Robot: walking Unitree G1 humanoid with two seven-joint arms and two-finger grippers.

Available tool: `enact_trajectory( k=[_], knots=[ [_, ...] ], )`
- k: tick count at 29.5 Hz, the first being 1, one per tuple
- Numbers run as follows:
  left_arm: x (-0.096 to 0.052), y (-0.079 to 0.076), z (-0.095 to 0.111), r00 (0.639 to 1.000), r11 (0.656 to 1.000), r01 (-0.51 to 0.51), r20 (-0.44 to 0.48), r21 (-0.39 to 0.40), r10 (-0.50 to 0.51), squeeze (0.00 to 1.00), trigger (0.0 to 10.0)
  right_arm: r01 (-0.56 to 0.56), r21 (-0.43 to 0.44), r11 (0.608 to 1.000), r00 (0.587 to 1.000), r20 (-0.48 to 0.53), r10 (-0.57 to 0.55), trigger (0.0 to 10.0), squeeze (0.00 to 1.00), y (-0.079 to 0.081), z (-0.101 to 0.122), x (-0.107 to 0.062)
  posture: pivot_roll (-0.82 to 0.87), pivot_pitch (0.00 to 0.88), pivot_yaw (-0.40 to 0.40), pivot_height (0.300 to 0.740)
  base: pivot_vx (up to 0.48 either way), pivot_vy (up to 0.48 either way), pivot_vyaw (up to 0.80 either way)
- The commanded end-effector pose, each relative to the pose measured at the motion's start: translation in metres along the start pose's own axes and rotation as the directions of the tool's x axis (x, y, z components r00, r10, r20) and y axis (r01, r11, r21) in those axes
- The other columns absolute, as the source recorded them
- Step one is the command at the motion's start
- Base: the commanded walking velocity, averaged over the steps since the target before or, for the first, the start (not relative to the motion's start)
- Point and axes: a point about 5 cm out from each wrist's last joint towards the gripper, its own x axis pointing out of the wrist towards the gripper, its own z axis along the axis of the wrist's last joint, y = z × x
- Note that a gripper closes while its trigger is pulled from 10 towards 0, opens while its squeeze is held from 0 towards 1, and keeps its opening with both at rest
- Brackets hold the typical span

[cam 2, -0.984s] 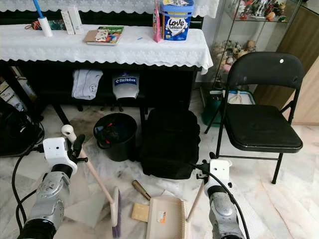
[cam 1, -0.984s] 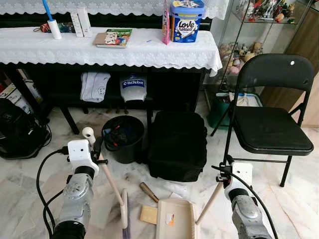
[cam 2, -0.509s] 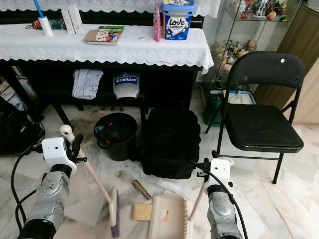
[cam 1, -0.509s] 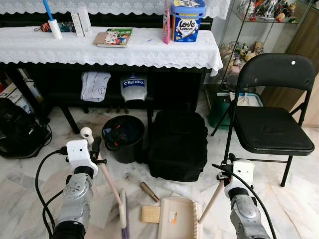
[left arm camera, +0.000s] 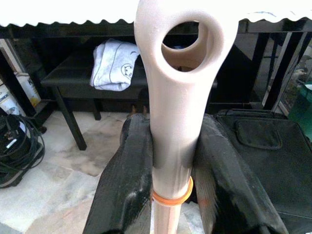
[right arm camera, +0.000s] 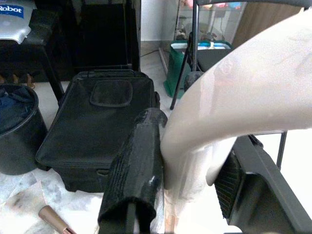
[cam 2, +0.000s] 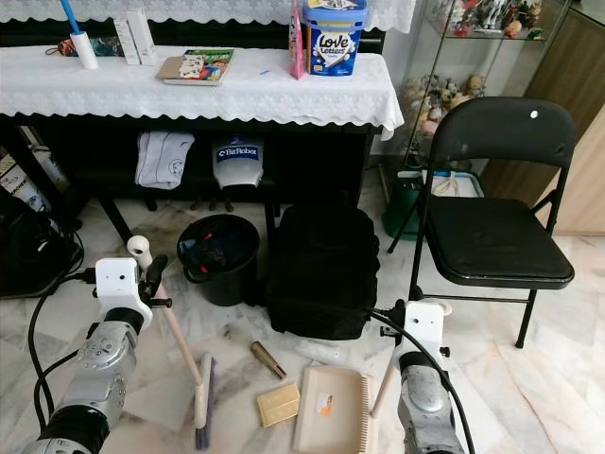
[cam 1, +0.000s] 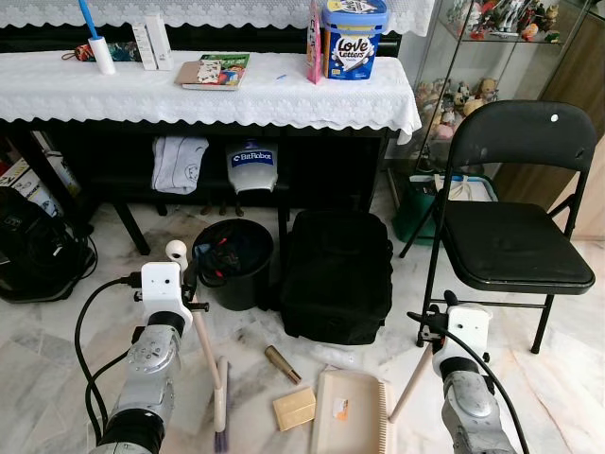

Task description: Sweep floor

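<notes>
My left gripper point(cam 1: 185, 284) is shut on the beige broom handle point(left arm camera: 178, 97), with its black fingers point(left arm camera: 131, 165) clamped just below the handle's hanging hole. The broom slants down to its purple-bristled head point(cam 1: 221, 407) on the marble floor. On the right, my right gripper point(cam 1: 437, 326) is shut on the beige dustpan handle point(right arm camera: 234, 107). The dustpan point(cam 1: 352, 411) lies flat on the floor between my arms. A tan block point(cam 1: 294, 409) lies between the broom head and the dustpan's left edge. A brown cylinder point(cam 1: 282, 364) lies just beyond them.
Close ahead stand a black bin point(cam 1: 233, 260) and a black bag point(cam 1: 337, 274), under a table with a white lace cloth point(cam 1: 189, 95). A black folding chair point(cam 1: 515, 241) stands to the right. A dark backpack with cables point(cam 1: 33, 251) sits at the left.
The dustpan has slid a little to the right. The tan block has shifted right and turned. The broom head has moved slightly left.
</notes>
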Motion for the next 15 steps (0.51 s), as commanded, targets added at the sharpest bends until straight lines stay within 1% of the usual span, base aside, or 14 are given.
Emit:
enact_trajectory(
  k=[1,3,5,9,15],
  knots=[
    [0.003,0.0,0.005,1.0,1.0,0.003,0.028,0.021,-0.004,0.0,10.0,0.007,-0.007,1.0,0.999,0.032,-0.007,10.0,0.0,-0.003,0.006,0.0,-0.04,0.0,0.006,0.74,0.0,0.0,0.0],
    [0.002,0.0,0.005,1.0,1.0,0.004,0.03,0.021,-0.005,0.0,10.0,0.011,0.012,1.0,0.998,0.065,-0.012,10.0,0.0,-0.004,0.012,0.001,-0.04,0.0,0.007,0.74,0.0,0.0,0.0],
    [0.002,0.0,0.004,1.0,1.0,0.004,0.028,0.019,-0.005,0.0,10.0,0.002,0.037,0.999,0.992,0.126,-0.006,10.0,0.0,-0.001,0.025,0.004,-0.04,0.0,0.005,0.74,0.0,0.0,0.0],
    [0.002,-0.001,0.003,1.0,1.0,0.003,0.028,0.015,-0.004,0.0,10.0,-0.004,0.042,0.999,0.988,0.152,-0.003,10.0,0.0,0.002,0.034,0.007,-0.04,0.0,0.002,0.74,0.0,0.0,0.0],
    [0.002,-0.003,0.002,0.999,1.0,0.015,0.028,0.012,-0.015,0.0,10.0,-0.007,0.045,0.999,0.989,0.149,0.0,10.0,0.0,0.002,0.035,0.005,-0.04,0.0,0.0,0.74,0.0,0.0,0.0]
  ],
)
